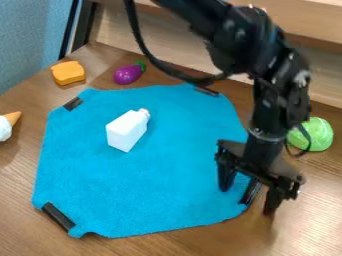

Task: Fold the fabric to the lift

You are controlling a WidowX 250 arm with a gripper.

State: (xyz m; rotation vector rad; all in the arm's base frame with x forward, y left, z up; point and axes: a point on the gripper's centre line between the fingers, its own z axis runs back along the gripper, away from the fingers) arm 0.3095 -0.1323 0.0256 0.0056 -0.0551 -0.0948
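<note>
1. Fabric, blue, lies spread flat on the wooden surface, its lower-right corner between the fingers.
2. They stand apart, astride the dark strip there.
3. Folding likely means closing on that corner, then drawing it inward, towards the white bottle.

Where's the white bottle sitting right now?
In the camera view, the white bottle lies on the blue cloth's upper left part, below the purple toy eggplant.
</note>
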